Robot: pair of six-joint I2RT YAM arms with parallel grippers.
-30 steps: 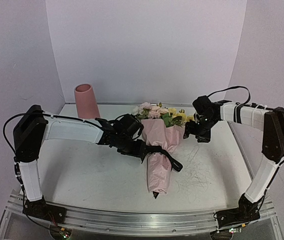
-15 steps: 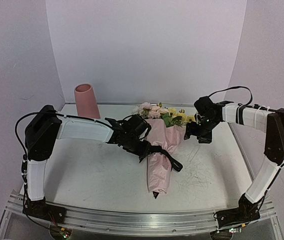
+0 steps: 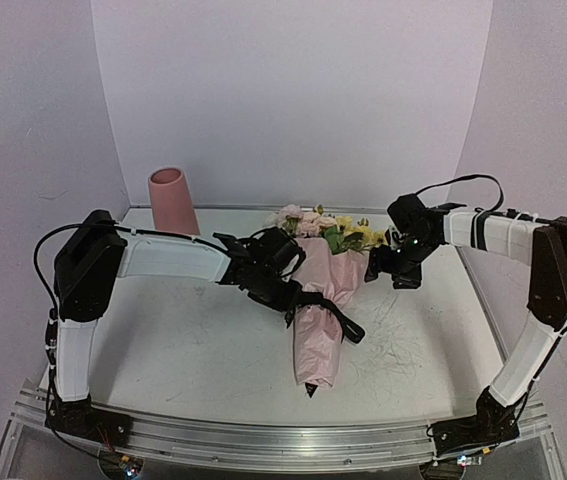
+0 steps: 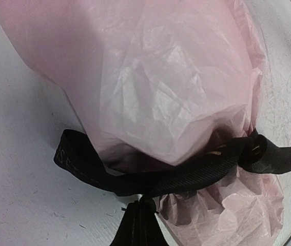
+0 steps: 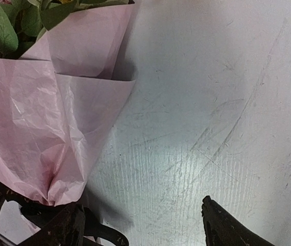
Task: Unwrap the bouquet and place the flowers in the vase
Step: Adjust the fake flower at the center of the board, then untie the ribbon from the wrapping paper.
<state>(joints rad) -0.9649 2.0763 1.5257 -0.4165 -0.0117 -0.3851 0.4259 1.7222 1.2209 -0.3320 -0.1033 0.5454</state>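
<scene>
The wrapped bouquet (image 3: 319,300) lies at the middle of the white worktop (image 3: 193,350), its pink, cream and yellow flowers (image 3: 315,222) pointing to the far edge and its narrow paper tail to the near edge. A black ribbon (image 4: 186,177) cinches the crinkled pink paper (image 4: 171,82) about halfway down. The left gripper (image 3: 290,308), reaching in from the bouquet's left side, has its fingers (image 4: 137,228) pressed together on the ribbon where it crosses under the paper. The right gripper (image 3: 385,268) hangs just beside the upper right edge of the wrap, its jaws spread wide and holding nothing. The pink vase (image 3: 172,203) stands upright at the far left corner, well apart from the bouquet.
</scene>
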